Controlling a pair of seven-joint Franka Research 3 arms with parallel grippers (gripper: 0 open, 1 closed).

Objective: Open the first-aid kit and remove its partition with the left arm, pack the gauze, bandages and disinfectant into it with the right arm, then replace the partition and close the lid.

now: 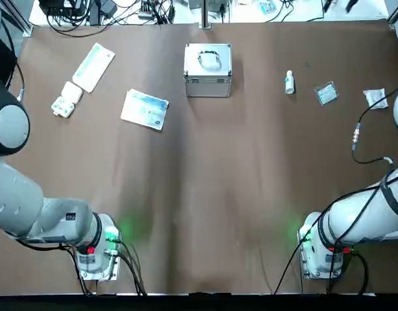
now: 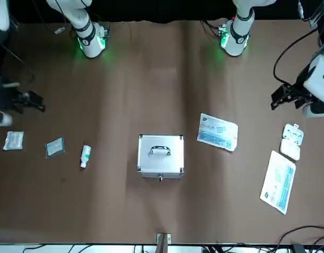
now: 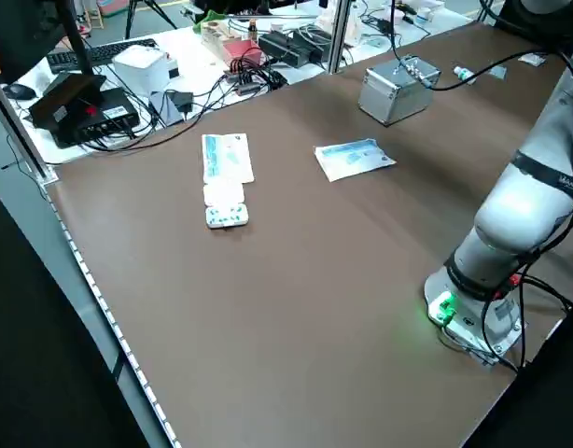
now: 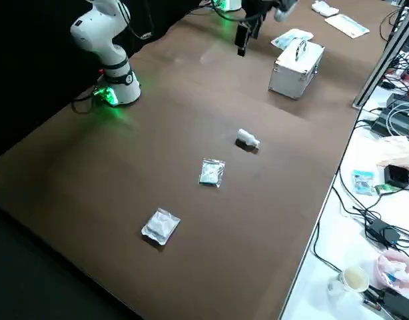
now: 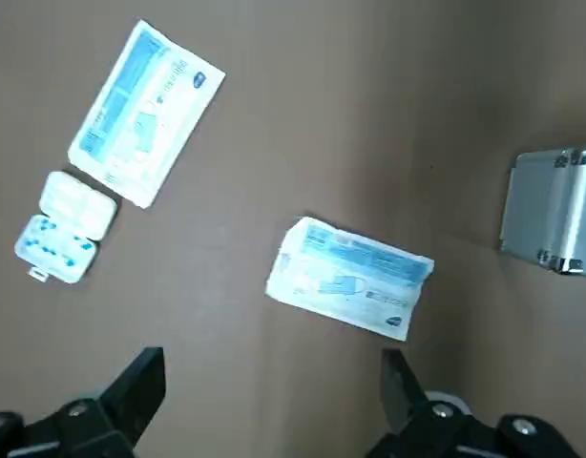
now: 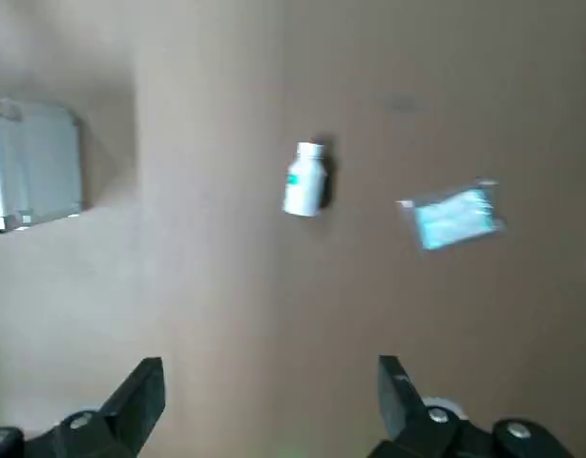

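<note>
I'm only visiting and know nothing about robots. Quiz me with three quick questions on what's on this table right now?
1. True or false: the lid of the first-aid kit is open.
2. Which lies nearest the kit on the robot's right side? A) the disinfectant B) the clear packet C) the white packet
3. Fill in: the left gripper and the right gripper are both ____ and hold nothing.

Key: 1 false, it is shut. 2 A. 3 open.

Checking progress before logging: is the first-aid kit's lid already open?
No, the lid lies shut on the first-aid kit, handle on top.
</note>
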